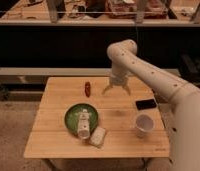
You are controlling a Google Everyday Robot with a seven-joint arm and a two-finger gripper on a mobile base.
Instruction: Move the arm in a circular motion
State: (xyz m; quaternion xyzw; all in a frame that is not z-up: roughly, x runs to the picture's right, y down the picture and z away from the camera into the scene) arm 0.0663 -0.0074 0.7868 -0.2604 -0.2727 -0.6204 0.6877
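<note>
Cream-white tubular robot arm (158, 82) reaches in from the right, elbow high over the back of the light wooden bench (53, 140). Its pale gripper (117, 90) hangs above the rear middle, jaws spread wide and empty. Round green plate (72, 117) lies front-left of the jaws, small red object (87, 89) just left.
</note>
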